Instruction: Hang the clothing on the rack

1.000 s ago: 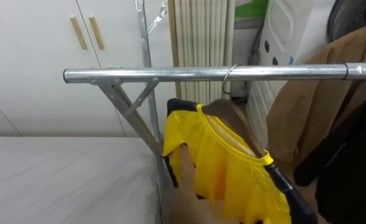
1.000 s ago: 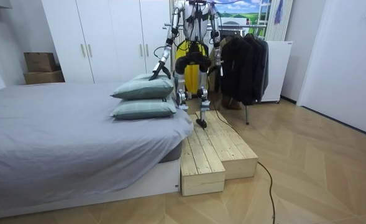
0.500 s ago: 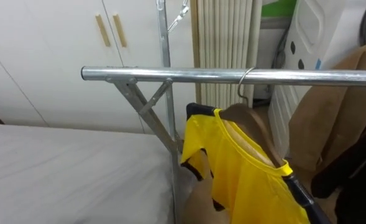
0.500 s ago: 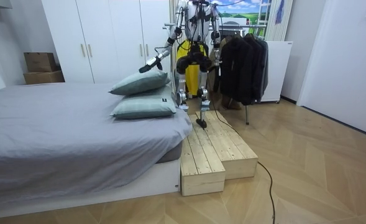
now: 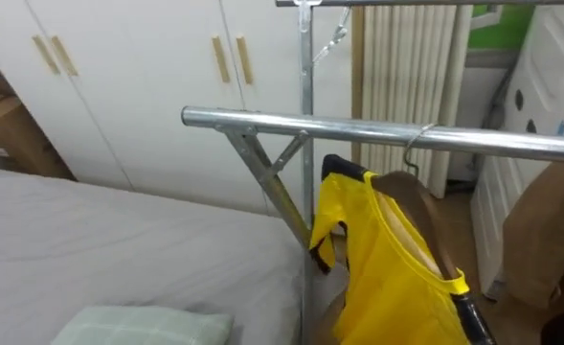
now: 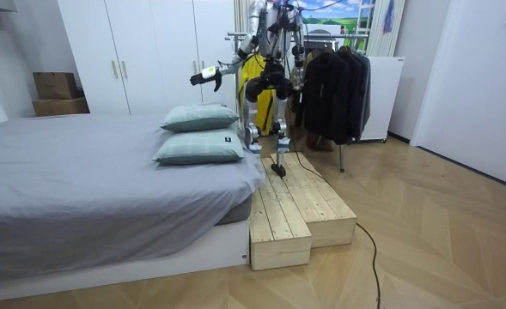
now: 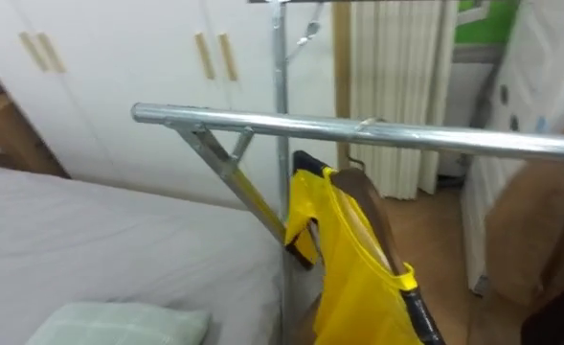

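A yellow shirt [image 5: 389, 273] with dark trim hangs on a wooden hanger, its wire hook [image 5: 414, 153] over the steel rail [image 5: 358, 128] of the clothes rack; the same shirt [image 7: 353, 264] hangs free of any hand. In the room view I stand on the far end of the wooden platform [image 6: 297, 206], facing the rack. My left hand [image 6: 204, 76] is held out over the pillows [image 6: 203, 118], too small to read. My right hand [image 6: 301, 81] is low beside the dark coats [image 6: 338, 81], its state unclear.
A brown coat [image 5: 550, 230] hangs further right on the rail. The grey bed [image 6: 81, 172] lies at my left, a pillow [image 5: 138, 326] close below. White wardrobe doors [image 5: 138, 86] stand behind, cardboard boxes [image 6: 57, 90] beside them.
My left arm has risen from the top pillow to waist height, stretched out over the bed; the pillow has settled flat. The eye view has swung left, so the pillow now shows.
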### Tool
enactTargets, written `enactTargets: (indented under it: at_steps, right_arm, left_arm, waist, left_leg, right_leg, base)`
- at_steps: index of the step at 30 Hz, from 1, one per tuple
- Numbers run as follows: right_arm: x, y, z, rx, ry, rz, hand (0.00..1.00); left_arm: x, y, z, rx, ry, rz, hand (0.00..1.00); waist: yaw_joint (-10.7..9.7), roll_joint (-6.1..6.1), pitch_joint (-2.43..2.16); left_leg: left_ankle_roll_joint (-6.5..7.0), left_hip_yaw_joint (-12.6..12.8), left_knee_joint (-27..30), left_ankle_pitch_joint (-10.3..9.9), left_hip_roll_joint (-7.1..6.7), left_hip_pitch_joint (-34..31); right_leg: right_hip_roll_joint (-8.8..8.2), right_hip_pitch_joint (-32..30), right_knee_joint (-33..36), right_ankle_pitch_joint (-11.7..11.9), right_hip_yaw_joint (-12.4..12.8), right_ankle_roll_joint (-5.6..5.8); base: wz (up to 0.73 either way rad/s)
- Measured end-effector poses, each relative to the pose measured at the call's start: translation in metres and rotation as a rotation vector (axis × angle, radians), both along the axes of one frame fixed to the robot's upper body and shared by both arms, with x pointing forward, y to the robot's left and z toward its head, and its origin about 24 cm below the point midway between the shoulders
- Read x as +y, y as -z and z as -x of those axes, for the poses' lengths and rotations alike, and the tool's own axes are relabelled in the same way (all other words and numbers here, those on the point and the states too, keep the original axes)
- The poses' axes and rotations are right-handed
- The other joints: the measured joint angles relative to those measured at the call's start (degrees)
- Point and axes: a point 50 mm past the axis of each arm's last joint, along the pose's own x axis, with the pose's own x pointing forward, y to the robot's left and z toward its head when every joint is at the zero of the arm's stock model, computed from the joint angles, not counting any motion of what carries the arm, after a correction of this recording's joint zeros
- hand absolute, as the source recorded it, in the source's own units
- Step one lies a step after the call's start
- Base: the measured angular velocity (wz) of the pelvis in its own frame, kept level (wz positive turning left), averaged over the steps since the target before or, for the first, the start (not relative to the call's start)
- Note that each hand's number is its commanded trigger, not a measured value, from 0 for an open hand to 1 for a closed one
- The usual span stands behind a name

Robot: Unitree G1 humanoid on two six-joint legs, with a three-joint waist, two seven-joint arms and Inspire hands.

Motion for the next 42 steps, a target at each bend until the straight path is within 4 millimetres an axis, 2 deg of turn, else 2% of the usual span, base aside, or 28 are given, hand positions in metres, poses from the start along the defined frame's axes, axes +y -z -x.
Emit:
enactTargets:
  at_steps: [3,5,6,7,8,10,11,15,18,21,23,25,26,27,28,29,30,31,32,33,34,35,36,37,38,40,41,42]
  right_arm:
    - [-0.008,-0.003,0.001,0.01,-0.007,0.02,0.0]
    - [-0.013,-0.004,0.001,0.018,-0.03,0.039,0.0]
    - [-0.016,-0.005,0.001,0.026,-0.048,0.054,0.0]
    - [-0.018,-0.006,0.001,0.034,-0.06,0.067,0.0]
    - [-0.018,-0.006,0.003,0.04,-0.058,0.07,0.0]
    - [-0.019,-0.006,0.008,0.06,-0.049,0.077,0.0]
    - [-0.019,-0.006,0.009,0.066,-0.05,0.078,0.0]
    - [-0.025,-0.007,0.016,0.11,-0.052,0.1,0.0]
    - [-0.026,-0.006,0.025,0.158,-0.054,0.109,0.0]
    - [-0.021,-0.004,0.027,0.187,-0.071,0.1,0.0]
    - [-0.02,-0.003,0.026,0.186,-0.071,0.095,0.0]
    - [-0.019,-0.004,0.016,0.162,-0.067,0.106,0.0]
    - [-0.019,-0.004,0.014,0.157,-0.067,0.109,0.0]
    - [-0.019,-0.004,0.013,0.155,-0.063,0.113,0.0]
    - [-0.019,-0.004,0.012,0.147,-0.062,0.118,0.0]
    - [-0.017,-0.003,0.013,0.145,-0.06,0.115,0.0]
    - [-0.013,-0.002,0.009,0.128,-0.057,0.101,0.0]
    - [-0.009,-0.001,0.003,0.106,-0.054,0.092,0.0]
    - [-0.008,0.0,0.003,0.102,-0.056,0.09,0.0]
    - [-0.006,0.0,0.002,0.095,-0.052,0.088,0.0]
    - [-0.006,0.0,0.004,0.098,-0.042,0.095,0.0]
    - [-0.007,0.0,0.008,0.108,-0.04,0.105,0.0]
    - [-0.008,0.0,0.01,0.115,-0.035,0.122,0.0]
    - [-0.008,0.0,0.012,0.124,-0.039,0.13,0.0]
    - [-0.007,0.0,0.011,0.124,-0.044,0.129,0.0]
    - [0.001,0.003,0.015,0.135,-0.055,0.102,0.0]
    - [0.005,0.004,0.017,0.138,-0.055,0.091,0.0]
    - [0.011,0.006,0.018,0.141,-0.051,0.072,0.0]
  left_arm:
    - [0.002,0.012,0.035,0.131,-0.042,0.036,0.0]
    - [0.003,0.016,0.048,0.179,-0.071,0.055,0.0]
    - [0.003,0.019,0.055,0.21,-0.094,0.067,0.0]
    - [0.004,0.021,0.063,0.24,-0.124,0.08,0.0]
    - [0.005,0.022,0.067,0.253,-0.141,0.089,0.0]
    - [0.007,0.025,0.079,0.291,-0.209,0.129,0.0]
    - [0.008,0.025,0.081,0.297,-0.224,0.137,0.0]
    - [0.009,0.028,0.093,0.323,-0.283,0.192,0.0]
    - [0.003,0.033,0.103,0.36,-0.304,0.25,0.0]
    - [-0.004,0.037,0.116,0.427,-0.32,0.307,0.0]
    - [-0.008,0.039,0.117,0.437,-0.321,0.324,0.0]
    - [-0.013,0.042,0.113,0.436,-0.309,0.358,0.0]
    - [-0.014,0.042,0.111,0.433,-0.301,0.366,0.0]
    - [-0.016,0.044,0.109,0.441,-0.281,0.38,0.0]
    - [-0.019,0.045,0.107,0.447,-0.258,0.394,0.0]
    - [-0.019,0.045,0.106,0.447,-0.253,0.398,0.0]
    - [-0.019,0.046,0.097,0.429,-0.242,0.405,0.0]
    - [-0.019,0.047,0.095,0.429,-0.237,0.413,0.0]
    - [-0.017,0.047,0.091,0.425,-0.232,0.414,0.0]
    - [-0.014,0.047,0.084,0.418,-0.216,0.411,0.0]
    - [-0.013,0.047,0.079,0.422,-0.193,0.419,0.0]
    - [-0.014,0.048,0.076,0.42,-0.179,0.426,0.0]
    - [-0.017,0.049,0.066,0.409,-0.146,0.444,0.0]
    - [-0.018,0.049,0.057,0.394,-0.121,0.453,0.0]
    - [-0.019,0.05,0.051,0.385,-0.11,0.455,0.0]
    - [-0.019,0.049,0.039,0.362,-0.084,0.453,0.0]
    - [-0.018,0.048,0.037,0.362,-0.077,0.45,0.0]
    - [-0.019,0.048,0.035,0.363,-0.064,0.448,0.0]
  waist:
    - [2.07,0.32,0.05]
    - [2.09,0.2,0.01]
    - [2.28,-0.03,-0.01]
    - [2.28,-0.12,0.15]
    - [2.26,-0.19,0.13]
    - [1.98,-0.29,0.27]
    - [1.91,-0.35,0.43]
    - [1.13,-0.41,0.59]
    - [1.25,-0.71,0.57]
    - [1.85,-1.96,0.6]
    - [2.98,-2.89,0.56]
    - [3.19,-3.47,0.32]
    - [3.02,-3.59,0.35]
    - [3.06,-3.7,0.3]
    - [3.02,-3.37,0.42]
    - [3.04,-3.06,0.32]
    - [3.21,-2.96,-0.1]
    - [2.67,-3.69,0.36]
    - [2.3,-3.87,0.63]
    - [0.89,-5.25,0.9]
    - [-0.86,-6.09,0.66]
    - [-1.14,-6.0,0.25]
    - [-1.31,-5.66,0.3]
    - [-2.08,-5.36,0.71]
    - [-2.21,-5.2,0.71]
    - [-2.93,-4.91,0.64]
    - [-3.32,-4.95,0.59]
    - [-4.09,-5.39,0.55]
  left_leg:
    - [0.16,1.01,1.26,0.17,0.13,-0.78]
    - [0.65,3.87,2.45,0.98,0.26,-2.6]
    - [1.15,8.33,4.08,1.08,1.01,-3.6]
    - [2.44,12.75,7.51,0.24,2.39,-4.4]
    - [3.01,14.59,8.98,-0.26,2.92,-4.4]
    - [3.42,20.08,13.58,-2.3,5.09,-4.23]
    - [3.43,21.17,14.18,-2.63,5.43,-4.05]
    - [3.37,28.34,15.95,-5.57,7.22,-3.17]
    - [3.06,30.2,15.95,-7.28,6.97,-2.4]
    - [3.59,31.4,14.6,-7.86,5.21,-2.38]
    - [4.3,30.9,13.0,-8.26,3.79,-2.59]
    - [5.52,28.44,12.62,-8.97,2.57,-4.54]
    - [5.7,28.17,12.38,-9.07,2.2,-4.71]
    - [5.9,26.65,10.8,-8.96,1.06,-4.03]
    - [6.42,24.41,8.85,-8.23,0.05,-2.85]
    - [6.42,22.98,8.33,-8.0,-0.03,-2.61]
    - [6.52,20.67,7.72,-7.58,-0.05,-2.62]
    - [6.38,18.86,7.6,-7.5,-0.06,-2.6]
    - [6.34,18.09,7.76,-7.49,-0.08,-2.58]
    - [5.99,15.95,8.76,-7.7,-0.54,-2.84]
    - [5.25,14.36,10.05,-8.6,-0.41,-3.12]
    - [5.17,14.72,9.95,-8.63,0.05,-2.99]
    - [4.75,14.46,9.78,-8.59,0.77,-3.08]
    - [4.66,13.36,9.73,-8.52,0.88,-3.31]
    - [4.63,12.8,9.7,-8.5,0.92,-3.54]
    - [4.96,10.04,9.53,-8.21,0.76,-4.34]
    - [5.05,9.11,9.32,-8.0,0.26,-4.53]
    - [5.39,7.79,8.65,-7.31,-0.91,-4.64]
  right_leg:
    - [-1.18,1.53,-0.21,-0.85,-3.63,0.02]
    - [-2.39,1.75,0.02,-1.69,-7.32,0.12]
    - [-3.28,1.81,0.25,-2.04,-9.62,0.11]
    - [-3.97,2.71,0.25,-2.32,-12.56,0.18]
    - [-4.23,3.23,0.25,-2.59,-13.91,0.14]
    - [-5.03,5.04,0.46,-3.6,-19.62,0.49]
    - [-5.25,5.56,0.46,-3.77,-21.16,0.64]
    - [-7.03,7.27,1.76,-5.35,-30.95,2.32]
    - [-8.95,8.7,3.3,-6.34,-37.31,4.0]
    - [-11.12,10.4,4.82,-7.26,-41.69,5.97]
    - [-12.55,10.47,6.6,-7.45,-43.25,6.63]
    - [-14.4,10.81,10.53,-7.17,-46.53,6.73]
    - [-15.25,10.55,12.17,-7.02,-46.75,6.55]
    - [-17.57,9.6,17.1,-6.33,-46.28,5.38]
    - [-19.95,7.47,23.41,-5.08,-43.81,3.13]
    - [-20.59,6.07,25.03,-5.42,-41.77,2.81]
    - [-20.61,2.0,25.62,-6.9,-38.14,3.85]
    - [-20.8,-2.36,24.22,-6.89,-34.83,3.85]
    - [-20.85,-3.89,22.63,-6.41,-33.36,3.67]
    - [-21.3,-6.03,16.25,-1.63,-30.2,3.68]
    - [-21.08,-5.11,15.89,1.74,-29.17,4.87]
    - [-20.7,-4.1,15.5,1.91,-30.02,5.17]
    - [-19.67,-2.12,14.42,1.97,-32.65,5.19]
    - [-18.73,-0.49,12.46,2.25,-33.48,5.5]
    - [-18.11,-0.03,11.34,2.48,-33.12,5.89]
    - [-15.33,1.28,6.36,3.96,-28.02,7.7]
    - [-14.56,1.73,4.92,4.28,-25.74,8.2]
    - [-13.86,2.15,2.93,4.69,-21.48,8.88]
  base:
    - [0.66]
    - [1.0]
    - [1.06]
    - [1.09]
    - [1.23]
    - [1.24]
    - [1.26]
    - [1.23]
    - [1.01]
    - [0.77]
    - [0.62]
    - [0.8]
    - [0.89]
    - [0.79]
    - [0.76]
    - [0.61]
    - [0.51]
    - [0.54]
    - [0.82]
    - [1.18]
    - [1.16]
    - [0.98]
    - [0.72]
    - [0.69]
    - [0.61]
    - [0.51]
    - [0.59]
    - [0.65]
